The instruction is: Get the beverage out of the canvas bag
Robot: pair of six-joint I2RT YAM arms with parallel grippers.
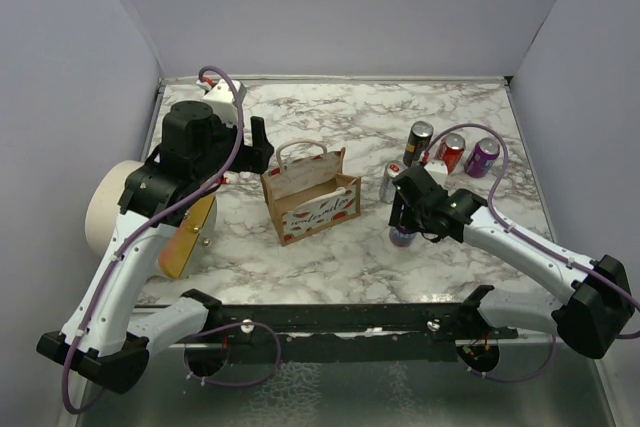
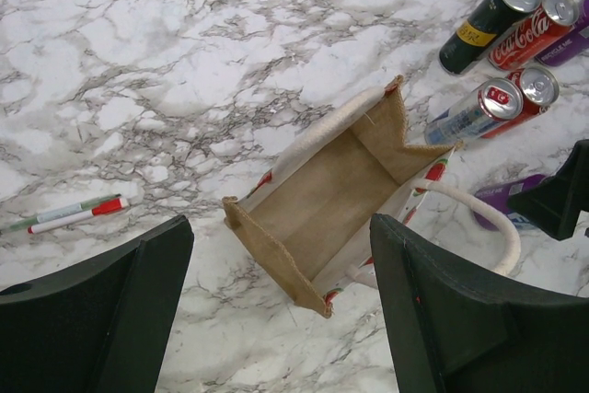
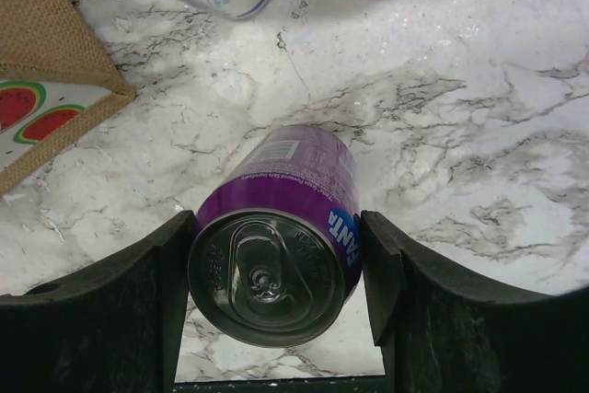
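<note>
The canvas bag (image 1: 310, 197) stands open in the middle of the marble table; in the left wrist view its brown inside (image 2: 340, 200) shows nothing in it. A purple Fanta can (image 3: 276, 255) is upright between the fingers of my right gripper (image 3: 276, 275), at or just above the tabletop to the right of the bag (image 3: 46, 62). The same can (image 1: 402, 237) shows under the right gripper (image 1: 403, 225) in the top view. My left gripper (image 1: 258, 142) is open and empty, hovering above and behind the bag's left end (image 2: 281, 310).
A black can (image 1: 418, 142), a red cola can (image 1: 452, 152), a second purple can (image 1: 482, 157) and a silver-blue can (image 1: 390, 183) stand at the back right. A large cream cylinder (image 1: 115, 202) with an orange disc (image 1: 190, 237) lies at the left. A pen (image 2: 69, 215) lies to the left of the bag.
</note>
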